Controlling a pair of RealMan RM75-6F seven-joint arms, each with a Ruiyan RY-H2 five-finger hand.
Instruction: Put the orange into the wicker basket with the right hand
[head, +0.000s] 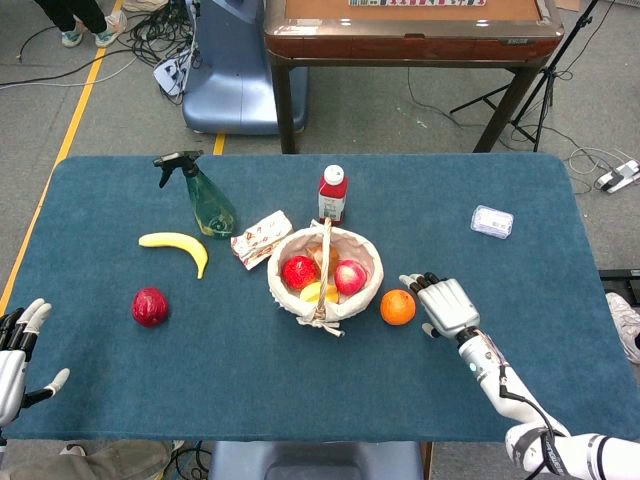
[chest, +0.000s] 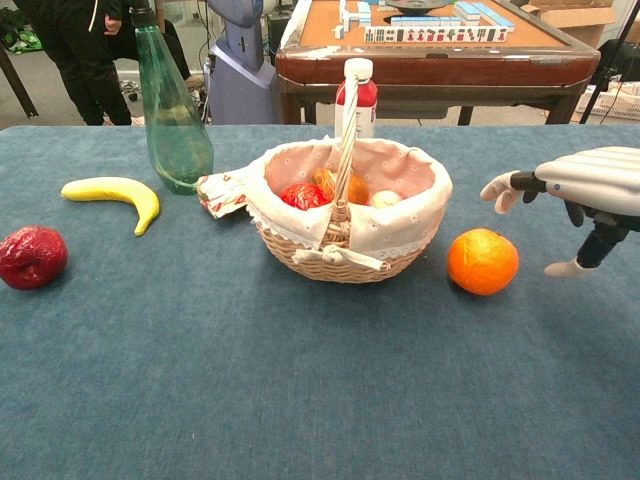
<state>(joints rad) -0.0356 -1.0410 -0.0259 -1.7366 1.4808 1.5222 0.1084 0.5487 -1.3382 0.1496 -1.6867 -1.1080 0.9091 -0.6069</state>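
Note:
The orange (head: 397, 307) (chest: 482, 262) lies on the blue cloth just right of the wicker basket (head: 372, 281) (chest: 335, 262). The basket has a pale pink lining and holds red and yellow fruit. My right hand (head: 446, 304) (chest: 585, 183) hovers a little to the right of the orange, fingers spread and pointing toward it, holding nothing and apart from it. My left hand (head: 17, 357) rests open at the table's near left corner, seen only in the head view.
A banana (head: 178, 246), a dark red fruit (head: 149, 306), a green spray bottle (head: 206, 197), a snack packet (head: 261, 238) and a red bottle (head: 332, 194) stand left of and behind the basket. A small clear box (head: 492, 220) lies at the far right.

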